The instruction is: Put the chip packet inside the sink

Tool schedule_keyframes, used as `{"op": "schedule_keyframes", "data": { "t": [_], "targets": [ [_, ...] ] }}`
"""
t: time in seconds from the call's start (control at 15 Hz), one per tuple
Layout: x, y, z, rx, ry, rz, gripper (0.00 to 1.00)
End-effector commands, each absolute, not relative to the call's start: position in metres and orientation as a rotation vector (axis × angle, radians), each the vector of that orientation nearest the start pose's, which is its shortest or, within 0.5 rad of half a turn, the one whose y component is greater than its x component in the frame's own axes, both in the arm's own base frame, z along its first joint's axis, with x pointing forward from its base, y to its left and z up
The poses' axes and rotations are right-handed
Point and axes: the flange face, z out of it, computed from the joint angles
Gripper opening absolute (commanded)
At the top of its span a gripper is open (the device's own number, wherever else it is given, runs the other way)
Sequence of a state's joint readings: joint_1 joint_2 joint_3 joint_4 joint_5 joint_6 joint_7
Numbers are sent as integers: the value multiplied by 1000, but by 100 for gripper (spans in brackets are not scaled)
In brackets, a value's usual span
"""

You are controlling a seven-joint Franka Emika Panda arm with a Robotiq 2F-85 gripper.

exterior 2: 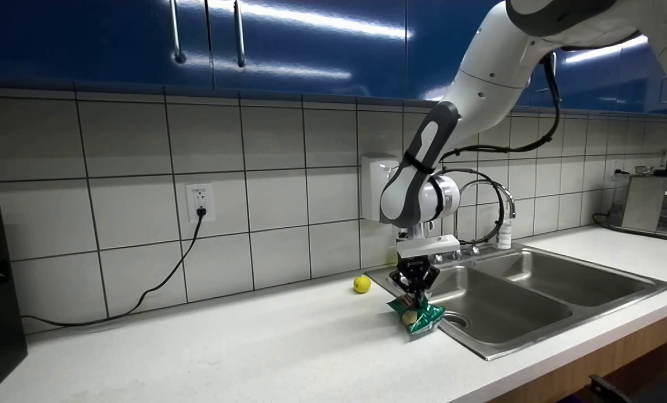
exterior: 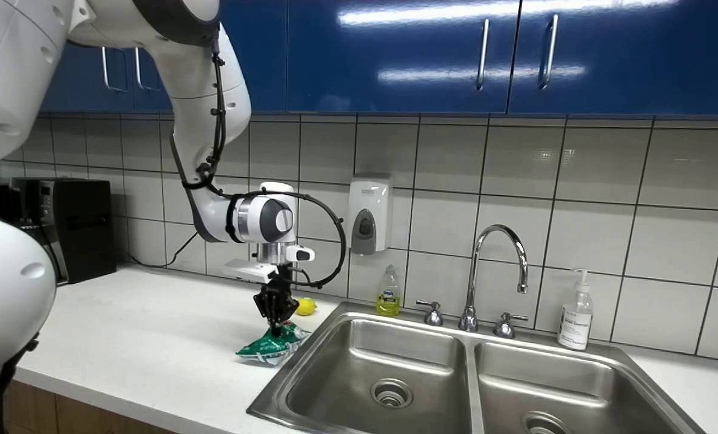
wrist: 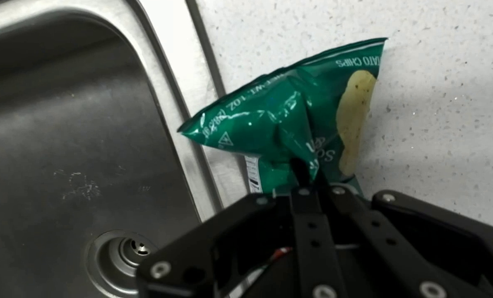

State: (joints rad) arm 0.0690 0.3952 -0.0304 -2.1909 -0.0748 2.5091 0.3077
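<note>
1. Holding the chip packet (wrist: 285,124) in the gripper (exterior: 276,330), with jaws drawn together on a crease near its middle; probably gripped there as the easiest spot to pinch on slick, puffed foil.
2. Find the packet at or just above the worktop (exterior 2: 199,347), between front and back edges and just beside the left steel rim (exterior 2: 470,341), even overlapping it in the wrist view; well placed, by judgement, for a short sideways carry into the sink's left-hand basin (exterior: 407,358). Cannot tell whether lifted clear.
3. See the lemon-like object (exterior 2: 362,284) near the back edge, seemingly aside from that carry.
4. See the yellow bottle (exterior: 388,295) and pump bottle (exterior: 576,319) standing toward the back edge, presumably for washing at the faucet (exterior: 472,277).
5. Count one packet, one lemon-like object, one gripper, one faucet, one wall dispenser (exterior: 371,205).
6. Count two basins, right-hand basin (exterior: 557,377) included, two drains (exterior: 392,393), two faucet handles (exterior: 433,314), two bottles.
</note>
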Motion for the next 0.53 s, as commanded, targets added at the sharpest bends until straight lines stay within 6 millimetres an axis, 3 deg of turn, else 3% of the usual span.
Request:
{"op": "schedule_keyframes", "data": {
  "t": [0.0,0.47],
  "targets": [
    [557,27,218,-3184,356,64,0],
    [562,36,259,-3183,342,-16,0]
  ]
}}
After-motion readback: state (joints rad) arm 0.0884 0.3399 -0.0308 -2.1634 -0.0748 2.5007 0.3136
